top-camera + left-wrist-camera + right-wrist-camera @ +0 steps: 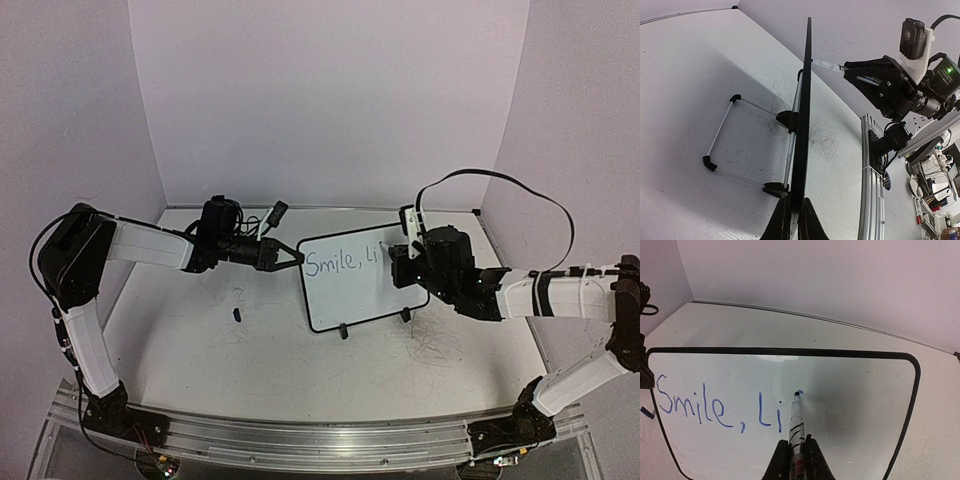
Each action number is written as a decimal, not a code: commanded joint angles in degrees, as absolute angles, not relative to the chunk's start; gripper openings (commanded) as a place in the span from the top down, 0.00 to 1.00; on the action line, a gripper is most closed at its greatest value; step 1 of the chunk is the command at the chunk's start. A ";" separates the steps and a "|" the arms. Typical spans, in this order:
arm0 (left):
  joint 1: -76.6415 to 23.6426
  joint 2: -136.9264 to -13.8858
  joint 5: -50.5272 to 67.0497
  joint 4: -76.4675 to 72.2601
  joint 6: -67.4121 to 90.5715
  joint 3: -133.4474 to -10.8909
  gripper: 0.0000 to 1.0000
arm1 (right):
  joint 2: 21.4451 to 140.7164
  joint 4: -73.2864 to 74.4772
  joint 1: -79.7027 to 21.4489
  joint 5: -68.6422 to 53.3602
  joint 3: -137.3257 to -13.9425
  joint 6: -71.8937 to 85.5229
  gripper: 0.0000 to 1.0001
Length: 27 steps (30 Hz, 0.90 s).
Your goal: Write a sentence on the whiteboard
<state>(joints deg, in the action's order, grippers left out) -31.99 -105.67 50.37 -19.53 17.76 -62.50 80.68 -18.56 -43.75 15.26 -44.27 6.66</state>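
The whiteboard (355, 300) stands upright on its little feet around the middle of the tabletop (250, 370). The left end effector (290, 257) is clamped tight on the board's left edge. The right end effector (796, 450) is squeezed around a marker (797, 420), tip touching the board just right of the writing. The sentence (715, 407) only reads "Smile, Li" right now.

**Around the Whiteboard**

The whiteboard (350, 295) stands mid-way across the table (200, 360), with its wire stand (722, 135) behind it. The left gripper (297, 257) clamps its left edge. Before its right half, the right gripper (796, 452) holds a marker (797, 412), tip touching the face just right of the sentence (345, 262). A small piece (238, 315) lies left of the board.
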 commanded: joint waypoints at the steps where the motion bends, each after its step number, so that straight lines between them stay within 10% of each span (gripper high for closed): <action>1: -31.91 -104.15 52.07 -19.42 17.67 -63.64 1.00 | 80.51 -17.34 -43.52 14.43 -44.16 6.88 1.00; 27: -31.90 -104.15 52.02 -19.42 17.67 -63.65 1.00 | 79.37 -13.86 -43.90 11.65 -39.31 10.37 1.00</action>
